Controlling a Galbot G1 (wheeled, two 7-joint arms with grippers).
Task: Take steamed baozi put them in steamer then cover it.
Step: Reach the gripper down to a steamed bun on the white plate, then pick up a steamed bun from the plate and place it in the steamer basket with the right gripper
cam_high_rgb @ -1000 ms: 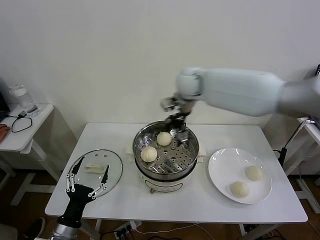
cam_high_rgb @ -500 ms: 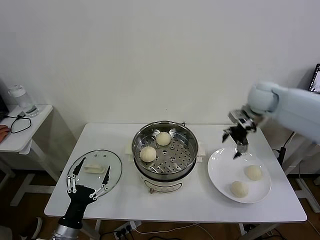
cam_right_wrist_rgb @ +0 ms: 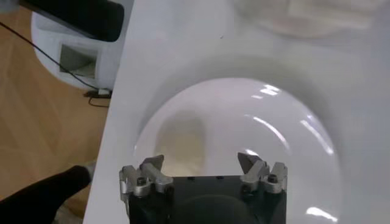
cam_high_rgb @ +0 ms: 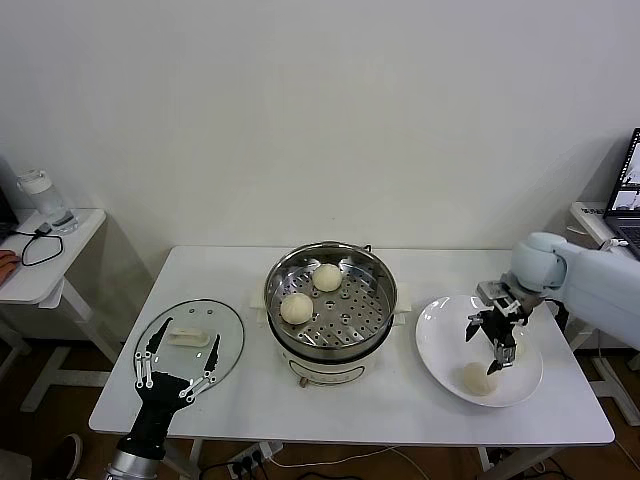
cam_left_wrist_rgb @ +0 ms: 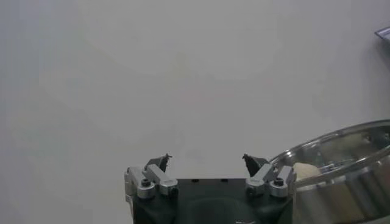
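At the near left edge of the white tabletop [cam_high_rgb: 240,390] the left end effector [cam_high_rgb: 176,360] points away from the robot with its fingers spread apart, empty, just short of the cover [cam_high_rgb: 190,340], which lies flat on its rim with the long cream handle running roughly side to side. The left wrist view adds a metal rim and part of a bun beside that end effector [cam_left_wrist_rgb: 207,164]. At centre the steamer [cam_high_rgb: 331,300] stands upright and uncovered — two steamed baozi [cam_high_rgb: 297,308] sit apart on its perforated tray, one nearer, one farther back. To the right, the white plate [cam_high_rgb: 440,345] holds one visible bun in the head view; the right end effector [cam_high_rgb: 493,345] hangs over it from a bent arm, fingers open and pointing down. The right wrist view — like the head view — shows that end effector [cam_right_wrist_rgb: 201,163] open directly above the plate, a blurred bun below it.
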